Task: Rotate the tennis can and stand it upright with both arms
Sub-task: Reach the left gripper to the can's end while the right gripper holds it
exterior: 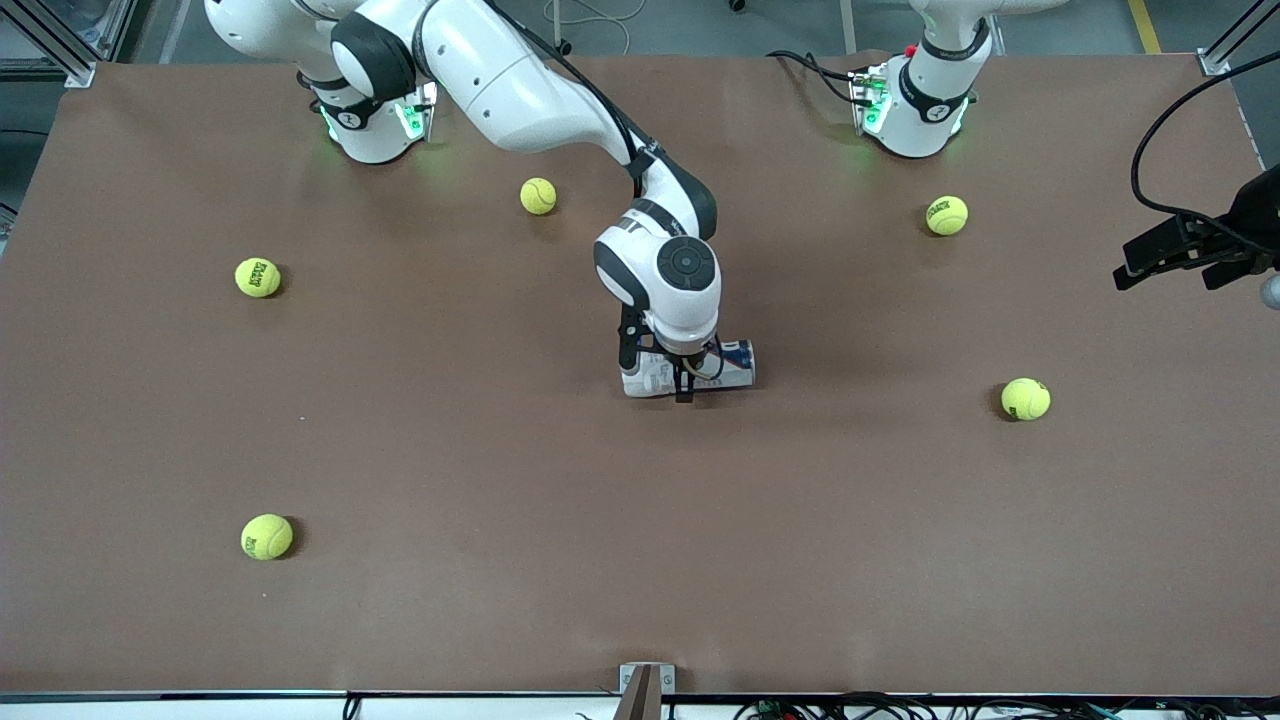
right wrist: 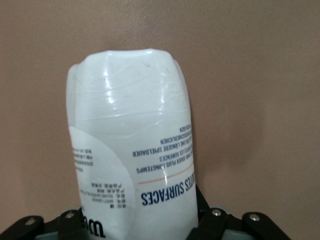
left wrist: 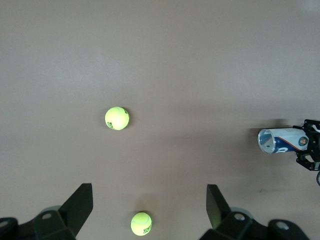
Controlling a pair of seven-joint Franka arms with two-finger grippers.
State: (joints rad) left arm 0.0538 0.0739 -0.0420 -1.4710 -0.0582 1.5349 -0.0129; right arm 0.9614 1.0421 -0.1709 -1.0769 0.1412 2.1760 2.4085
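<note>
The clear plastic tennis can (exterior: pixel 690 368) with its white, navy and red label lies on its side at the centre of the front frame, on the brown table (exterior: pixel 500 560), long axis running toward each arm's end of the table. It looks empty, so I judge it light, thin-walled and springy: easy to lift, but smooth enough to roll or twist in a pinch, and liable to dent under a hard squeeze. The best hold is probably across the barrel near mid-length, where the right gripper (exterior: pixel 686 388) is clamped on it now, black fingers on either side of the label; in the right wrist view the can (right wrist: pixel 132 145) fills the middle of the frame, its closed white end pointing away and navy print legible. The open silvery mouth shows at the right edge of the left wrist view (left wrist: pixel 280 141). The left gripper (exterior: pixel 1185 262) waits at the right edge of the front frame, its fingers (left wrist: pixel 80 205) spread wide. Five yellow tennis balls (exterior: pixel 258 277) lie scattered.
</note>
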